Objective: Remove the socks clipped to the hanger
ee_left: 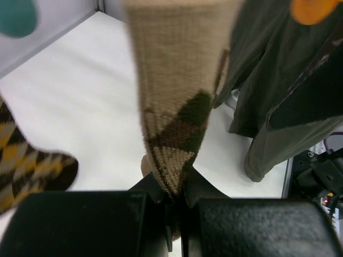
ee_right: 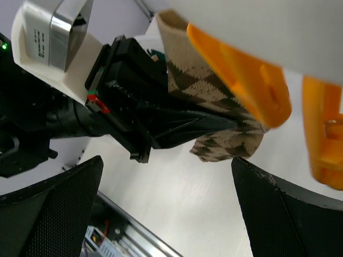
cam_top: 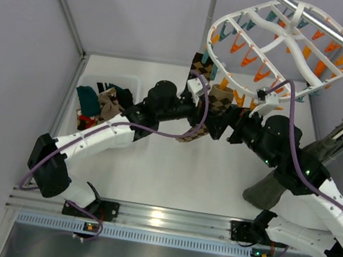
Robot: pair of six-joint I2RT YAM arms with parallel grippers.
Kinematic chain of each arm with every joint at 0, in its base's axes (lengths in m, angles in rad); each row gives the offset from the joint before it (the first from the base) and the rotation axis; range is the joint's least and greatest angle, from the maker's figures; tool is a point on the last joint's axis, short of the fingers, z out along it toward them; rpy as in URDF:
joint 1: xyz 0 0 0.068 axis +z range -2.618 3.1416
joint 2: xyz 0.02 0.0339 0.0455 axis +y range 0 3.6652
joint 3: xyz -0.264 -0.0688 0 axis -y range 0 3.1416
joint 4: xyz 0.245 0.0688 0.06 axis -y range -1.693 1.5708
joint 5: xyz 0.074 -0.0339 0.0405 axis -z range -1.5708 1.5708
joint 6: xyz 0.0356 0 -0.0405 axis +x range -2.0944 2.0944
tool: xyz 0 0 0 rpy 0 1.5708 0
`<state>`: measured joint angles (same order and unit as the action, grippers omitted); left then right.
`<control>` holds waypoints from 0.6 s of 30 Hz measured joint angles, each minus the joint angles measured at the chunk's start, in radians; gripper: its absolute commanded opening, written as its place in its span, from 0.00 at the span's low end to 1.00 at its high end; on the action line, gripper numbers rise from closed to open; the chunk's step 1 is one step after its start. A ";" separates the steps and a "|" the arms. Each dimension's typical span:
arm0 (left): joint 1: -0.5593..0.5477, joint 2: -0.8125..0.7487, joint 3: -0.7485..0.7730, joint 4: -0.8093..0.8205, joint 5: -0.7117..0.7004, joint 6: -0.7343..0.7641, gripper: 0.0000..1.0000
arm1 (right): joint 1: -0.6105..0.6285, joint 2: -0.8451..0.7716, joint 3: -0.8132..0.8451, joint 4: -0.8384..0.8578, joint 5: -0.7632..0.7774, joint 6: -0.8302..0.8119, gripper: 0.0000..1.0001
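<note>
The white oval hanger (cam_top: 281, 45) hangs from a metal rail at the upper right, with orange and teal clips. A tan argyle sock (cam_top: 220, 103) hangs from an orange clip (ee_right: 241, 80). My left gripper (ee_left: 176, 198) is shut on the middle of this sock (ee_left: 177, 107). My right gripper (ee_right: 169, 176) is open wide and empty, just right of the sock (ee_right: 214, 107) and under the clip. A brown-and-yellow argyle sock (cam_top: 200, 65) hangs further left and also shows in the left wrist view (ee_left: 27, 171).
A clear bin (cam_top: 133, 84) at the left holds several loose socks. A large dark green garment (cam_top: 279, 183) hangs at the right, close behind my right arm. The metal rail (cam_top: 339, 40) crosses the top right. Grey walls enclose the table.
</note>
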<state>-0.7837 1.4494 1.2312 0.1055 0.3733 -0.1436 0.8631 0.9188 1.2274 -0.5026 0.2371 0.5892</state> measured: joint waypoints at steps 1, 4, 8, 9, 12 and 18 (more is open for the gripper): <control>-0.015 0.000 0.000 0.006 -0.020 0.013 0.00 | 0.000 -0.003 0.003 -0.024 -0.020 -0.010 0.99; -0.066 0.000 -0.003 0.031 -0.100 0.046 0.00 | 0.000 -0.032 0.019 -0.095 -0.048 -0.031 0.99; -0.140 0.000 -0.010 0.065 -0.233 0.092 0.00 | 0.000 -0.084 0.100 -0.184 -0.048 -0.050 0.98; -0.165 0.000 -0.010 0.071 -0.263 0.100 0.00 | 0.000 -0.091 0.125 -0.198 -0.043 -0.054 0.98; -0.216 0.000 -0.010 0.087 -0.379 0.140 0.00 | 0.000 -0.092 0.251 -0.265 -0.014 -0.070 0.97; -0.303 0.000 -0.016 0.120 -0.579 0.195 0.00 | 0.000 -0.043 0.491 -0.369 0.023 -0.104 0.95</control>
<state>-1.0870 1.4490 1.2152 0.2256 -0.2054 0.0517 0.8627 0.8757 1.7187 -0.8719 0.2600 0.4854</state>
